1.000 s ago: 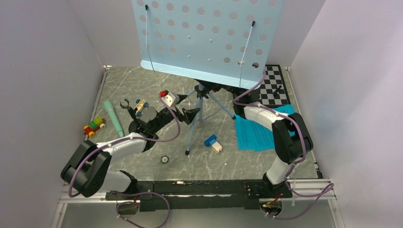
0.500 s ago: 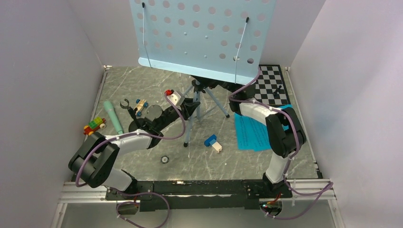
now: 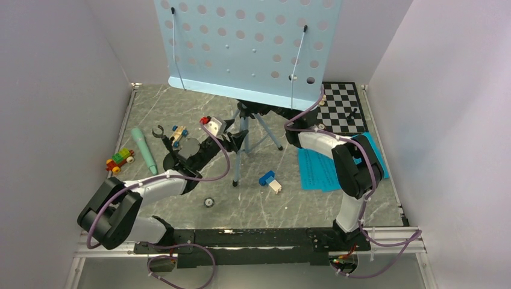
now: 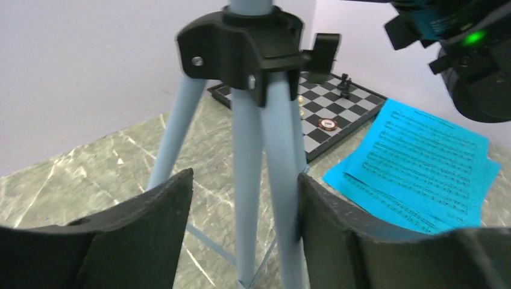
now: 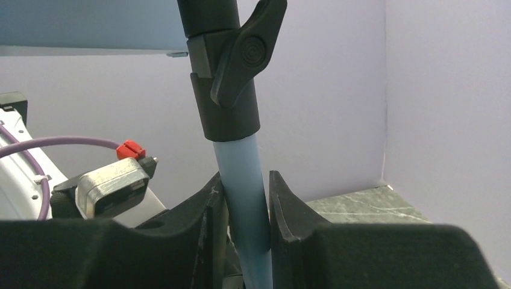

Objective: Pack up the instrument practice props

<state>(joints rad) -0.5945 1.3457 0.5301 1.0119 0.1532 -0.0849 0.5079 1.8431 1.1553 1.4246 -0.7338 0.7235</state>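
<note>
The music stand [image 3: 247,45] fills the top centre of the overhead view, its perforated desk tilted and its tripod legs set on the table [image 3: 175,105] mid-frame. The chessboard [image 3: 344,108] lies at the upper right. Just below it, two pages [image 3: 316,171] overlap, partly under the right arm. The right gripper [image 5: 247,201] is clamped on the music stand's pole, below the black collar. The left gripper [image 4: 244,180] has its jaws part-way apart, with two tripod legs between them. The microphone [image 3: 144,150] lies at the left. The mic stand [image 3: 159,132] lies just right of it, partly under the left arm. Two toy cars [image 3: 120,159] sit nearby, and a block [image 3: 270,180] lies at centre.
</note>
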